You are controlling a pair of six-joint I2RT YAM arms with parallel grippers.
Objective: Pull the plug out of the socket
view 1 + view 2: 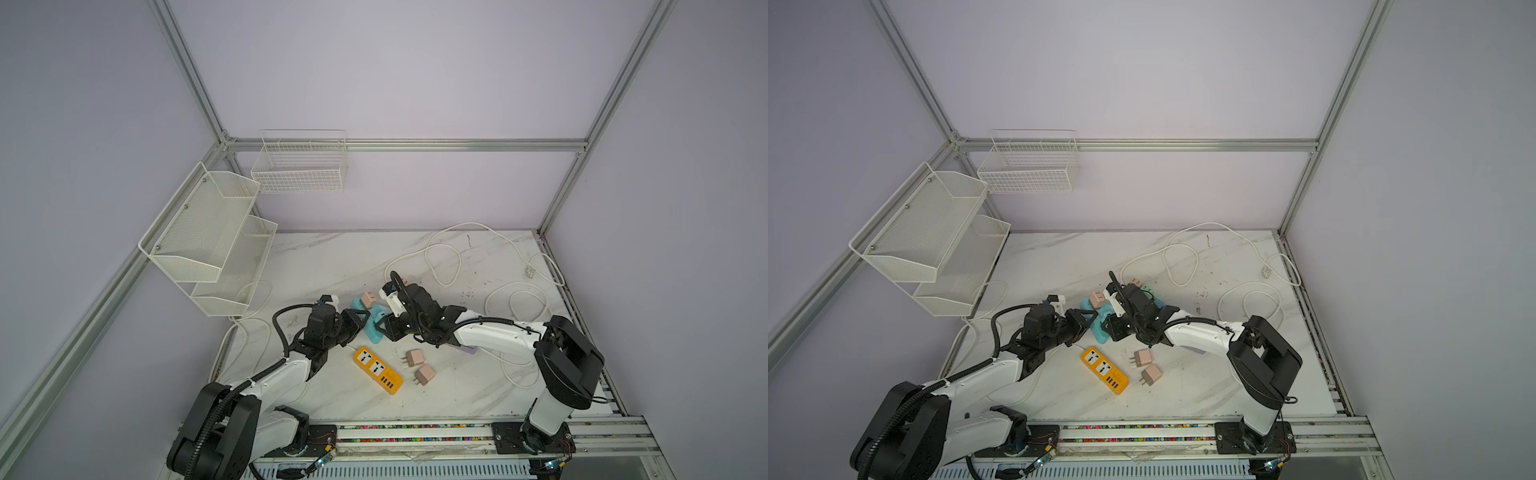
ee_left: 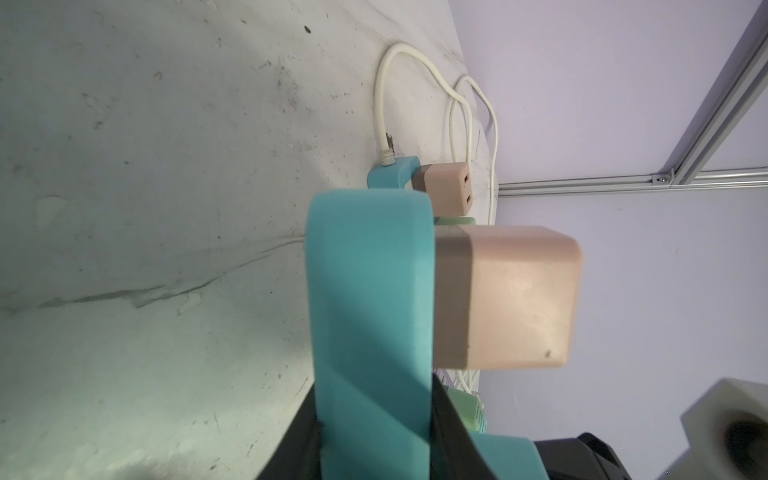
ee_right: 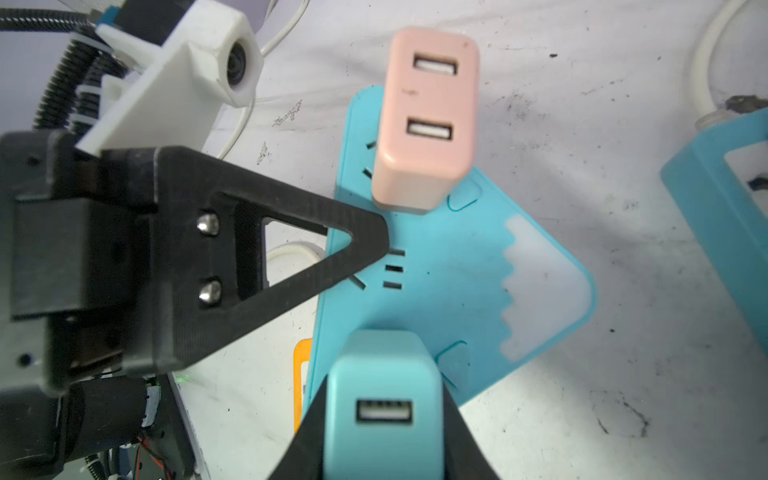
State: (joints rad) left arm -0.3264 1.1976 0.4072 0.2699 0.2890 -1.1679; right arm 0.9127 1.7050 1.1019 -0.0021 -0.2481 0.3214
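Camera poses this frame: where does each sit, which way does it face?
Top views: high above the arm bases, looking down and forward on the marble table; both arms show.
Left wrist: on the left arm, sighting edge-on along the blue power strip; left gripper clamps it.
Right wrist: on the right arm, facing the strip's socket face; right gripper holds the teal charger.
Shared: both wrist views show the pink charger plugged into that strip.

Both top views: soft, even, diffuse light; the lavender walls [image 1: 415,83] darken toward the side edges. The white marble-patterned desk [image 1: 332,266] shows only faint, soft-edged shadows. Left wrist view: a diagonal shadow crosses the teal plastic socket strip [image 2: 365,291]; the near white camera housing [image 2: 727,428] is blurred.
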